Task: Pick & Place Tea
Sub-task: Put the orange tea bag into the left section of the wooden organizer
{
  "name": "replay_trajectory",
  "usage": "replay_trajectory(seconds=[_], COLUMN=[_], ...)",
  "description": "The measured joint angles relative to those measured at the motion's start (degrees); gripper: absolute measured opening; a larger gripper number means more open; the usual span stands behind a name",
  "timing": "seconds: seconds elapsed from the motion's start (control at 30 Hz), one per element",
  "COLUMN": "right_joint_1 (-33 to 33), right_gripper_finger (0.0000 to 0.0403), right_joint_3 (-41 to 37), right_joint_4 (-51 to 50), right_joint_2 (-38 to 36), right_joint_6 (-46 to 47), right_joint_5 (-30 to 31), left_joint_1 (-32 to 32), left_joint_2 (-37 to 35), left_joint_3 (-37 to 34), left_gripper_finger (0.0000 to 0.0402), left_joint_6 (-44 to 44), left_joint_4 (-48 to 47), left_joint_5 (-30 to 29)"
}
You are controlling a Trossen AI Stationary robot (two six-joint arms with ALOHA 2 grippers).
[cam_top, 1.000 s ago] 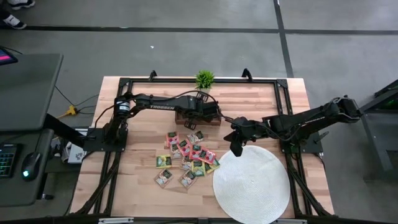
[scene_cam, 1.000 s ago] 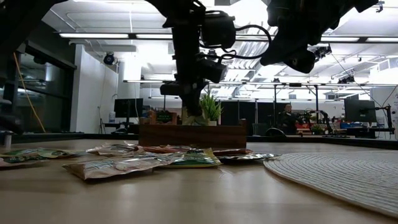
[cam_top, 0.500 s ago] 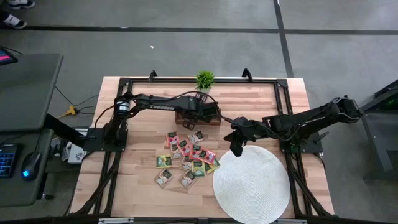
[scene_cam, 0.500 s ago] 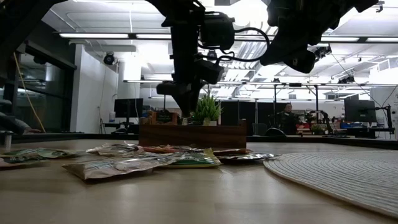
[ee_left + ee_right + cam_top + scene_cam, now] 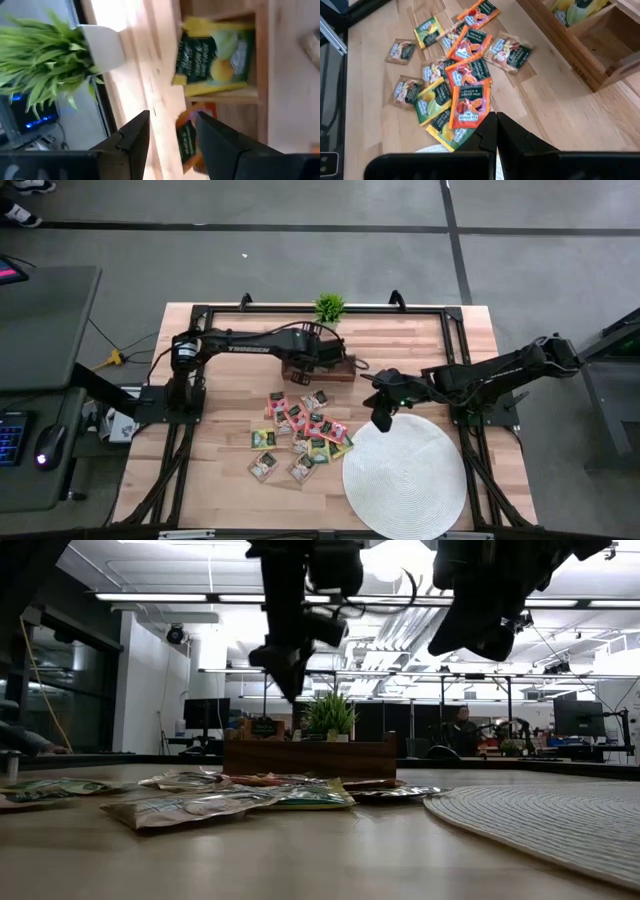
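mostly the tea packets [image 5: 300,438] lie loose in a flat scatter on the bare wooden table [image 5: 215,455], toward the table's front, between the wooden box [image 5: 320,370] and the round white mat [image 5: 405,475]; at least 2 more sit inside the box's compartments, a yellow one [image 5: 215,57] and an orange one [image 5: 192,137]. from the pile, the box lies toward the back edge, just beside the nearest packets, its long axis across the table, with the potted plant [image 5: 329,307] behind it. the left gripper [image 5: 333,360] hangs above the box, fingers parted and holding nothing. the right gripper [image 5: 382,418] hovers at the mat's back edge, pinched closed and empty. judged from this, the right gripper is the nearer to the loose pile, which lies just to its left-arm side.
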Motion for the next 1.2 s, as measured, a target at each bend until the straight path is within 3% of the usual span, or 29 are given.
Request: replay_trajectory(seconds=[0.17, 0.3, 0.37, 0.43, 0.5, 0.6, 0.87, 1.0, 1.2], right_joint_1=[0.2, 1.5, 2.1, 2.6, 2.9, 3.0, 3.6, 4.4, 5.7], right_gripper_finger=[0.0000, 0.0000, 0.0000, 0.0000, 0.0000, 0.0000, 0.0000, 0.0000, 0.0000], right_joint_3=[0.0, 0.0, 0.0, 0.0, 0.0, 0.1, 0.1, 0.1, 0.1], right_joint_4=[-1.2, -1.2, -1.3, -1.1, -0.7, 2.8, 12.6, 17.7, 24.4], right_joint_2=[0.0, 0.0, 0.0, 0.0, 0.0, 0.8, 11.0, 16.4, 22.9], right_joint_6=[-2.4, -5.1, -5.6, -5.6, -5.6, -5.8, -7.0, -6.2, -5.6], right_joint_5=[-2.3, -3.9, -3.1, -0.7, 2.0, 3.5, -1.1, -1.1, -1.6], left_joint_1=[-0.4, -1.4, -2.7, -4.4, -6.7, -10.8, -19.8, -20.2, -18.2], left_joint_2=[-3.1, -8.7, -11.8, -16.3, -19.0, -22.4, -20.9, -18.4, -14.3], left_joint_3=[-5.0, -13.3, -17.6, -23.2, -26.7, -32.1, -34.5, -34.7, -34.4], left_gripper_finger=[0.0153, 0.0153, 0.0153, 0.0153, 0.0153, 0.0153, 0.0153, 0.0153, 0.0153], left_joint_6=[-4.3, -9.2, -13.8, -18.1, -23.3, -29.9, -37.8, -45.3, -50.8], left_joint_4=[-0.4, 0.0, 6.1, 4.6, 11.7, 13.1, 34.9, 42.9, 50.5], left_joint_5=[0.8, 1.8, 2.1, 3.4, 4.2, 6.0, 13.6, 15.1, 22.2])
